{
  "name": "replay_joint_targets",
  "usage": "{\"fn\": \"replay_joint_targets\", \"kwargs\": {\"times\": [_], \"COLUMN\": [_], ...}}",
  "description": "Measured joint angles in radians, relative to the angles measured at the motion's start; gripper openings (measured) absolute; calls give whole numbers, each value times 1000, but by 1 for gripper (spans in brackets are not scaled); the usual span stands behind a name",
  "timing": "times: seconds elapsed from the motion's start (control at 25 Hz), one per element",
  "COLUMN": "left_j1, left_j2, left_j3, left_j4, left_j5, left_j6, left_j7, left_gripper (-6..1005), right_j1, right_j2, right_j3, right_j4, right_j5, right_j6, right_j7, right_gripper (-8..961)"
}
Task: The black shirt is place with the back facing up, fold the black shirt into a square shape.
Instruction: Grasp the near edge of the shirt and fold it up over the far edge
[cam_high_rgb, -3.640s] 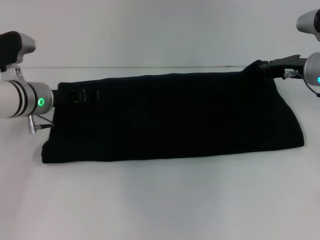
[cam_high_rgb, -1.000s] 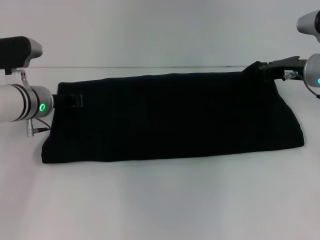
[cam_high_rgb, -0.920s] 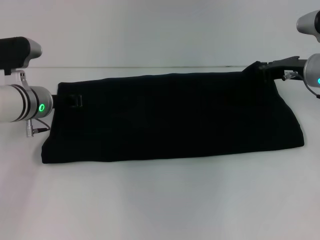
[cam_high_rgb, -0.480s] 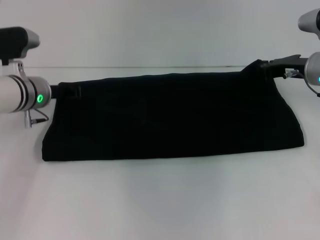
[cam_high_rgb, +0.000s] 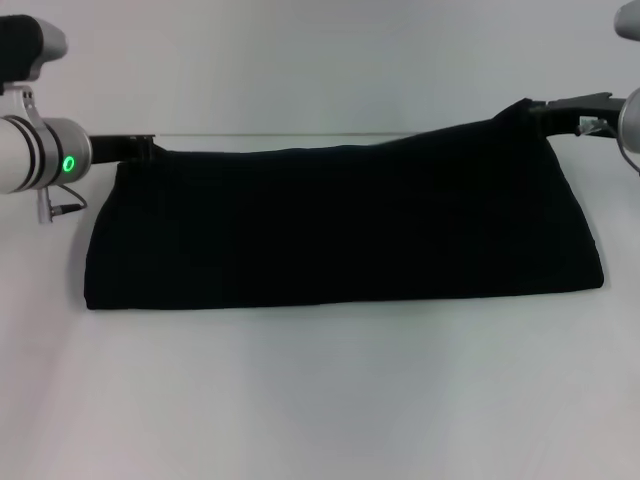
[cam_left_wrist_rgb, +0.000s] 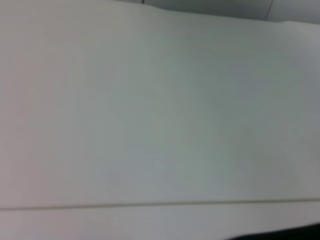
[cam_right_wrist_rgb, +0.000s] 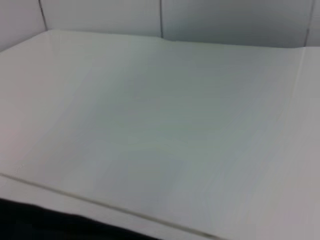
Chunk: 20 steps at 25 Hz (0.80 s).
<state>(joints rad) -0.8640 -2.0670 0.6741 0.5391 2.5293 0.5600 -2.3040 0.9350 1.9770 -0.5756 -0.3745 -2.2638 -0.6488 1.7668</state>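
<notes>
We've got the black shirt (cam_high_rgb: 340, 230) pinched at its two far corners, left hand (cam_high_rgb: 150, 148) and right hand (cam_high_rgb: 535, 112) both clamped on cloth above the desk (cam_high_rgb: 320, 400). It's light and floppy, sagging between us, so corner grips suit it best.

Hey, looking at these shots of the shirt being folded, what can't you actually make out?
- Left claw, head view: its tips merge with the soft black cloth shirt; grip unclear.
- Right claw, head view: tips lost at the shirt's far corner.
- Any lettering on the shirt: none visible.
- Both wrist views: mostly bare white table; only dark slivers at an edge.
</notes>
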Motion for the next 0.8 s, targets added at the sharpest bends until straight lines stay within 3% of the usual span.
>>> {"fn": "replay_joint_targets", "kwargs": {"times": [0.44, 0.8], "left_j1": [-14, -26], "left_j2": [11, 18], "left_j3": [-2, 2], "left_j4": [20, 14], "left_j5": [0, 0], "left_j6": [-7, -29], "left_j7": [0, 0], "left_gripper": [2, 1], "right_j1": [21, 28], "right_j2": [-18, -20], "right_j3": [-5, -6], "right_j4": [-26, -22], "right_j5": [1, 1], "right_j6": [5, 32], "right_j7": [28, 27], "right_gripper": [46, 46]}}
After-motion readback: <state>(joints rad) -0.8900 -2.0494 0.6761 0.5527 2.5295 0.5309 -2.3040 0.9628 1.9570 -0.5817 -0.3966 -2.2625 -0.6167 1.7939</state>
